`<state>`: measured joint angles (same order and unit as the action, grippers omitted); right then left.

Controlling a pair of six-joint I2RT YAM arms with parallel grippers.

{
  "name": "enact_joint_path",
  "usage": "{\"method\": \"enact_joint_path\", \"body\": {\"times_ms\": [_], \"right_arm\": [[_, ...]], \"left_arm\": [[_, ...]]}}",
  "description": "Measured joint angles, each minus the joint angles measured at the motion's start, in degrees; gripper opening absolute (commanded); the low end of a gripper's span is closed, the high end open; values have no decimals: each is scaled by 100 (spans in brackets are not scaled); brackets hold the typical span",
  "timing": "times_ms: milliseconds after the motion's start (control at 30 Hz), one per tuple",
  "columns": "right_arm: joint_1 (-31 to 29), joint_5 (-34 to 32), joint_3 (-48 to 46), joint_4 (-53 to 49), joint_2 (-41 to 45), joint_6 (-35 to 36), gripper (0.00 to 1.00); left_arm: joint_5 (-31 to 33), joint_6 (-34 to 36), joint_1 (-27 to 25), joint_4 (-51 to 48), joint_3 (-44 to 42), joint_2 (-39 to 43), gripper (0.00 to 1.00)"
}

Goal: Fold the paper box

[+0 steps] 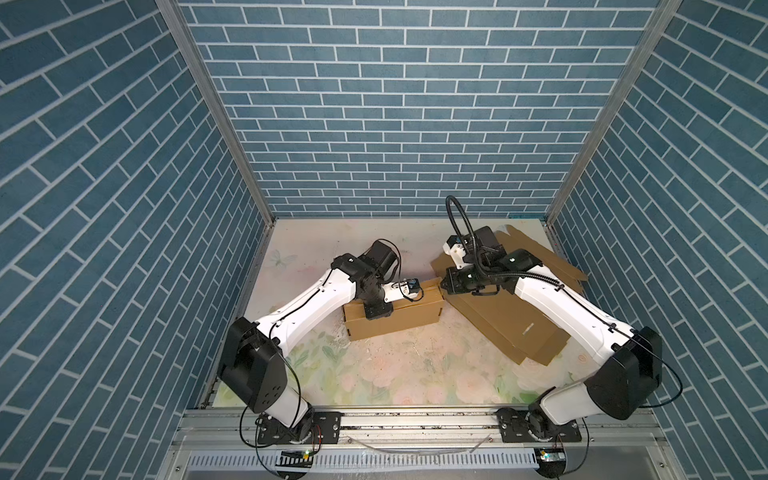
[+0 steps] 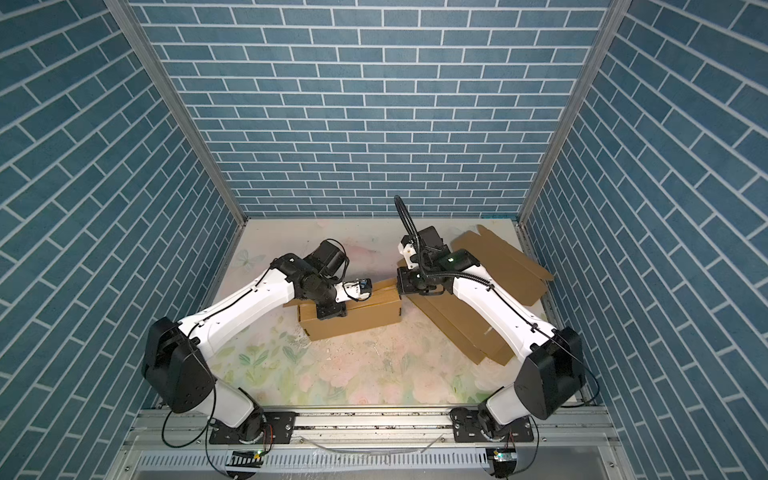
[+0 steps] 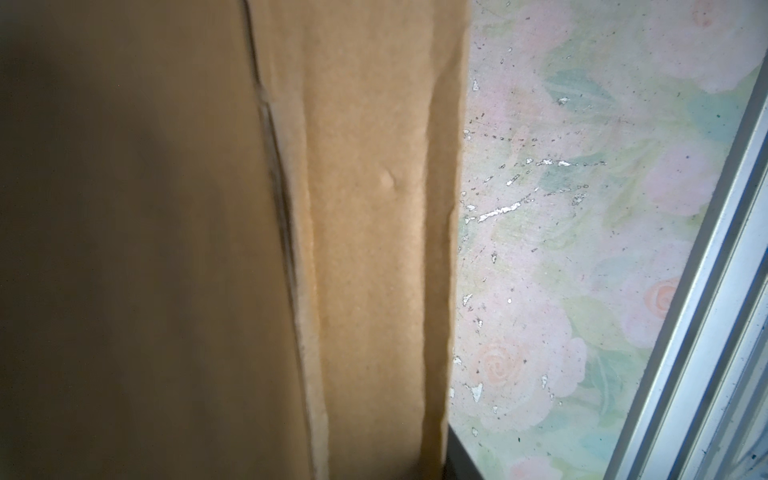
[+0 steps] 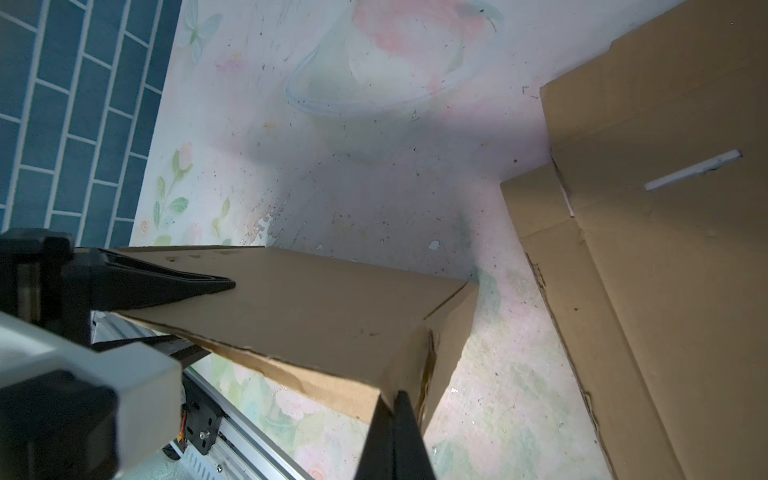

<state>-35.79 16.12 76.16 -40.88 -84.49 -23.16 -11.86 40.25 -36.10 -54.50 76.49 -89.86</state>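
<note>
The paper box (image 1: 399, 320) (image 2: 357, 322) is a brown cardboard box, partly folded, standing mid-table. My left gripper (image 1: 376, 312) (image 2: 330, 312) reaches down over its near long wall. In the right wrist view one of its fingers (image 4: 195, 284) lies on the card panel and a dark bar shows beneath it, so it is partly open astride the card. The left wrist view is mostly filled with card (image 3: 365, 249), with one finger (image 3: 459, 467) just showing. My right gripper (image 1: 444, 287) (image 2: 399, 286) (image 4: 395, 401) is shut, its tips touching the box's far right corner. No card shows between them.
Flat brown cardboard sheets (image 1: 511, 328) (image 4: 665, 270) lie on the right under my right arm, and more lie at the back right (image 1: 552, 262). The floral table mat (image 1: 395, 374) is scuffed. A metal rail (image 1: 415, 428) runs along the front edge, and blue brick walls enclose the table.
</note>
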Motion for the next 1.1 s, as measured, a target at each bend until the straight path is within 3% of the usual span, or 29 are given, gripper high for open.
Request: {"method": "enact_joint_path", "body": {"times_ms": [233, 567, 900, 1100], "right_arm": [[0, -120, -175, 280, 66, 7, 0], [0, -208, -175, 273, -98, 46, 0], [-2, -284, -52, 188, -319, -164, 0], [0, -334, 118, 83, -461, -398, 0]], "left_arm": [[13, -44, 15, 42, 9, -7, 47], [295, -94, 31, 225, 9, -4, 67], [297, -136, 31, 243, 9, 81, 74], [111, -271, 28, 260, 9, 568, 77]]}}
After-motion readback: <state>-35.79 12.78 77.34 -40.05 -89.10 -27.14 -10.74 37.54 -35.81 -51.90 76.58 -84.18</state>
